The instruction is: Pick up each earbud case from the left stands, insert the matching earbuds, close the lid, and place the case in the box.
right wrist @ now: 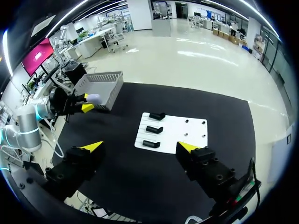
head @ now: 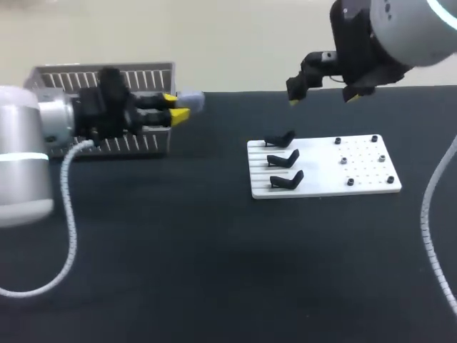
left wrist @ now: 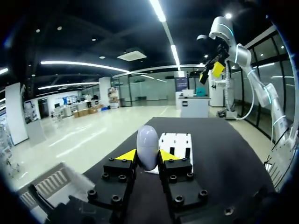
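Observation:
A pale lavender earbud case [head: 191, 102] with its lid down sits between the yellow tips of my left gripper [head: 176, 106], which is shut on it in the air beside the grey slatted box [head: 107, 75]. In the left wrist view the case [left wrist: 147, 147] stands upright between the fingers of the left gripper [left wrist: 147, 156]. Three black stands [head: 283, 158] on the left part of the white board [head: 371, 186] are bare. My right gripper [head: 321, 87] hangs open high above the board's far edge, holding nothing. From its wrist view the right gripper [right wrist: 140, 148] looks down on the board [right wrist: 187, 135].
Several small dark pegs [head: 343, 160] dot the right half of the white board. The box [right wrist: 100, 86] stands at the table's far left corner, just behind my left gripper [right wrist: 86, 103]. Black tabletop [head: 214, 271] stretches in front of the board and box.

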`<state>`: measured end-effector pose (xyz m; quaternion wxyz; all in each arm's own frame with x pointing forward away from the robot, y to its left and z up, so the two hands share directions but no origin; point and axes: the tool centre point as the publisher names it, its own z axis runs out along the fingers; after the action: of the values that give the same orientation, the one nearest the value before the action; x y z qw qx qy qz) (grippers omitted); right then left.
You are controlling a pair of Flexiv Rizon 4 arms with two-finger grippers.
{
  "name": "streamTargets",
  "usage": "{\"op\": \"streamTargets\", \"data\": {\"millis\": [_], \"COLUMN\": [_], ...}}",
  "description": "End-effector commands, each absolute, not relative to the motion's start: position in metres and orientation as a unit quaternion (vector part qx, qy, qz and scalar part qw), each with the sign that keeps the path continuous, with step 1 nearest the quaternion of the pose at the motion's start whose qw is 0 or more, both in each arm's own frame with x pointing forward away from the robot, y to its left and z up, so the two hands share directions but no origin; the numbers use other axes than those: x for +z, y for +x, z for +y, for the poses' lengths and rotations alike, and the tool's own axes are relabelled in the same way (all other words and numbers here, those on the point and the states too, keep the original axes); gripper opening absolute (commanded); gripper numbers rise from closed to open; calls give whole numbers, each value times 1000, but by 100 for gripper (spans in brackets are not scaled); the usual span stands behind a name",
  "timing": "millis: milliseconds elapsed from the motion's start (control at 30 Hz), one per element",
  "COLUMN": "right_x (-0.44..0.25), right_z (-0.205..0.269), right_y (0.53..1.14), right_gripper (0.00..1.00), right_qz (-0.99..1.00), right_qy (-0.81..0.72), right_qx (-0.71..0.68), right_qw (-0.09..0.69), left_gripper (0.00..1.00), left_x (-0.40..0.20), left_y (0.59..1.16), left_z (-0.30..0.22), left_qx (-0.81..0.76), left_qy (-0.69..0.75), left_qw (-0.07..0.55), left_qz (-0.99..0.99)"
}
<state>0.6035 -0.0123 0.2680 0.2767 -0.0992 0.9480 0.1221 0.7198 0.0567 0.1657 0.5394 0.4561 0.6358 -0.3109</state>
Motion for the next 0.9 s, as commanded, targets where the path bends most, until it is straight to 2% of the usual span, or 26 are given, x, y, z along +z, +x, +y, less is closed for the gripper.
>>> {"op": "streamTargets", "data": {"millis": [33, 233, 600, 633, 667, 700, 900], "right_x": [264, 264, 264, 264, 264, 264, 264], "right_z": [-11, -11, -11, -11, -11, -11, -11], "right_y": [603, 603, 603, 603, 603, 603, 603], "right_gripper": [100, 100, 100, 100, 100, 100, 100], "right_qz": [928, 928, 928, 928, 928, 928, 928], "right_qy": [-89, -89, -89, -89, -89, -89, -89], "right_qx": [128, 128, 128, 128, 128, 128, 128], "right_qw": [339, 339, 339, 339, 339, 339, 339], "left_gripper": [0, 0, 0, 38, 95, 100, 100], "left_x": [175, 168, 140, 138, 136, 135, 137], "left_y": [720, 744, 830, 835, 840, 844, 854], "left_z": [92, 130, 213, 215, 216, 217, 216], "left_qx": [-240, -201, -147, -139, -142, -148, -188], "left_qy": [399, 375, 387, 393, 399, 403, 432], "left_qw": [579, 585, 570, 561, 557, 558, 570], "left_qz": [670, 691, 710, 715, 714, 710, 673]}}
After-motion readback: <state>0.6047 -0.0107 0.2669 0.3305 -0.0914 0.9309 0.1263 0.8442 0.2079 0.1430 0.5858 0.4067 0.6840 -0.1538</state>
